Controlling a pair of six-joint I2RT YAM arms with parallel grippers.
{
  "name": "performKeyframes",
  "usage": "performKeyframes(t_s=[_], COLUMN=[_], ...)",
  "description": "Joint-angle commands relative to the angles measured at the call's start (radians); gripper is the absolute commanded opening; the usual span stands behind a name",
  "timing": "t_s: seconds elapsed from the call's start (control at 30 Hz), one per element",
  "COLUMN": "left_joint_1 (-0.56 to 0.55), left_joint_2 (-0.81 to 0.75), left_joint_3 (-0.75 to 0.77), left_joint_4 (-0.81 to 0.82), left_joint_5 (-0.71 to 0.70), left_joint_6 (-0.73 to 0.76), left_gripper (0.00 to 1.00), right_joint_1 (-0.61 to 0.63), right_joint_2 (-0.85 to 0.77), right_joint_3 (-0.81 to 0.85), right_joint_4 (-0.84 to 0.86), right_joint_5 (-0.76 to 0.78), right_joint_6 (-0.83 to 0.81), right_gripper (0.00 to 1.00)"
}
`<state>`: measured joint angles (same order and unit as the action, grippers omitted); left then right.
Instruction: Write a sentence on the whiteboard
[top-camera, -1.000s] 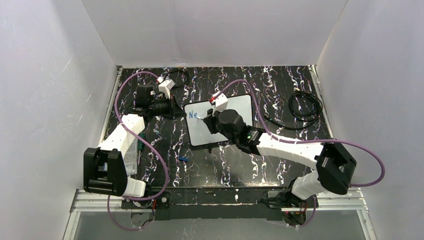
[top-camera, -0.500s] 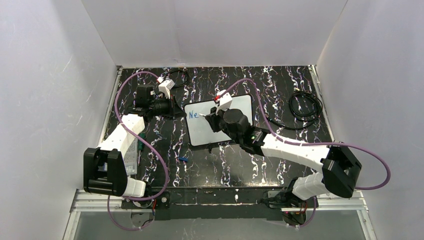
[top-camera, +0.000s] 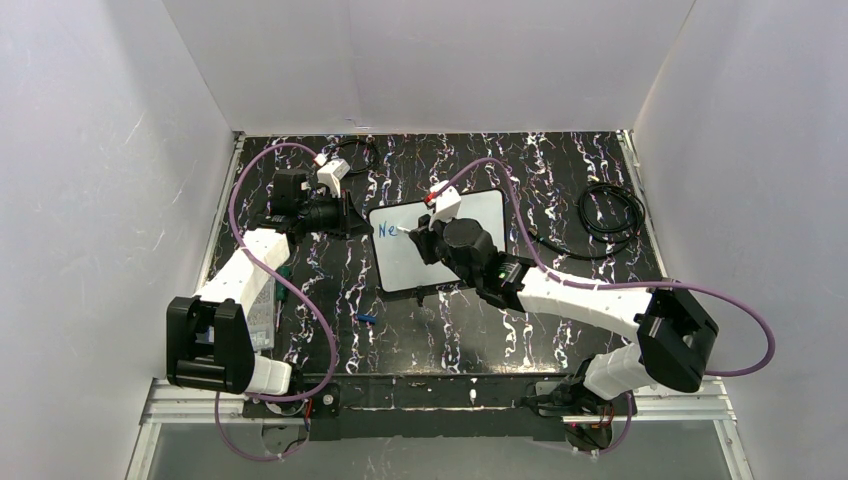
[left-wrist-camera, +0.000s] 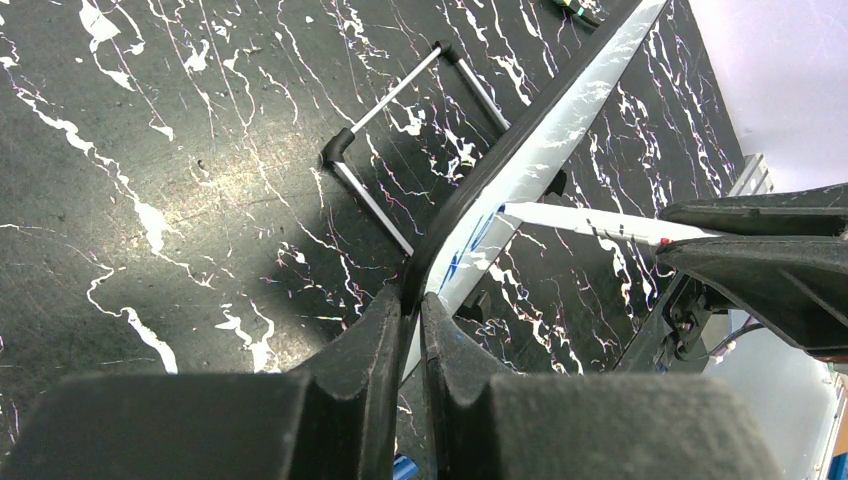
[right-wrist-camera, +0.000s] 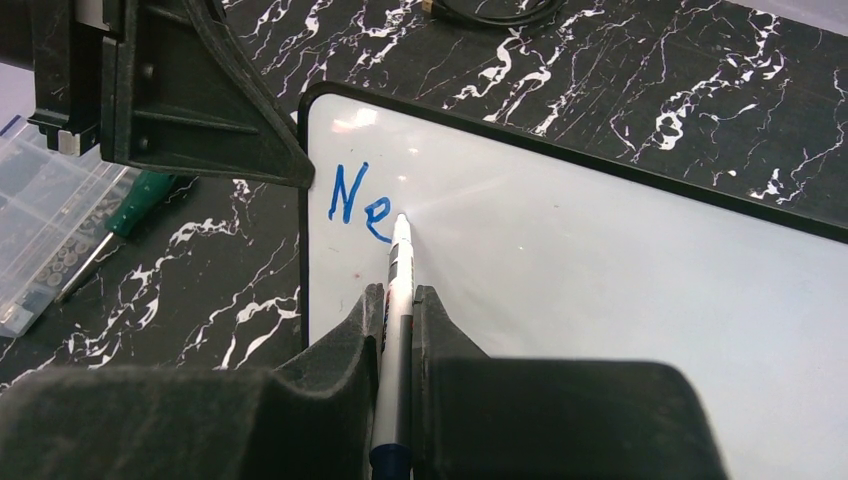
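Black marbled table (top-camera: 560, 190), white walls around. Whiteboard (top-camera: 400, 268) lies mid-table, nearer the far edge, long axis running left to right.

Left gripper (left-wrist-camera: 405, 305): jaws pinched on the board's left edge, steadying it.

Right gripper (right-wrist-camera: 398, 300): closed on a marker (right-wrist-camera: 401, 262), tip touching the board just right of the sentence (right-wrist-camera: 358, 203), so far a blue "Ne".

Blank board stretches rightward from the tip; next strokes likely run that way, along the long axis.

A black table (top-camera: 560, 170) veined in white carries the whiteboard (top-camera: 400, 265) at mid-frame. A coiled black cable (top-camera: 612, 213) lies at the right and a second cable (top-camera: 360, 152) at upper left. A small blue piece (top-camera: 366, 320) lies lower centre and a clear box (top-camera: 262, 310) at the left edge.
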<state>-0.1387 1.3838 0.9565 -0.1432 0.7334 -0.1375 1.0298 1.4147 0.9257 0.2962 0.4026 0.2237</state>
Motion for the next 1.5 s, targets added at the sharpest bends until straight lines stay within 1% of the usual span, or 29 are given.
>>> performKeyframes(t_s=[0.0,0.47,1.13,1.47], left_joint_1=[-0.007,-0.008,-0.009,-0.008], left_joint_2=[-0.039,-0.040,-0.042,-0.040], left_joint_3=[-0.001,-0.001,-0.001,-0.001], left_joint_4=[-0.007,-0.007,-0.009,-0.009], left_joint_5=[0.024,0.024,0.023,0.023], left_joint_6=[0.006,0.006,0.007,0.009], left_gripper=[0.00,0.00,0.00,0.00], right_joint_1=[-0.002,-0.002,-0.002,-0.002], right_joint_2=[0.007,-0.025,-0.035,-0.043], right_joint_3=[0.035,-0.052,0.001,-0.020], right_joint_4=[0.057,0.000,0.081,0.062], right_joint_5=[0.044,0.047,0.109,0.121], right_joint_6=[-0.021,0.033,-0.016,-0.016], right_gripper=[0.01,0.01,0.01,0.01])
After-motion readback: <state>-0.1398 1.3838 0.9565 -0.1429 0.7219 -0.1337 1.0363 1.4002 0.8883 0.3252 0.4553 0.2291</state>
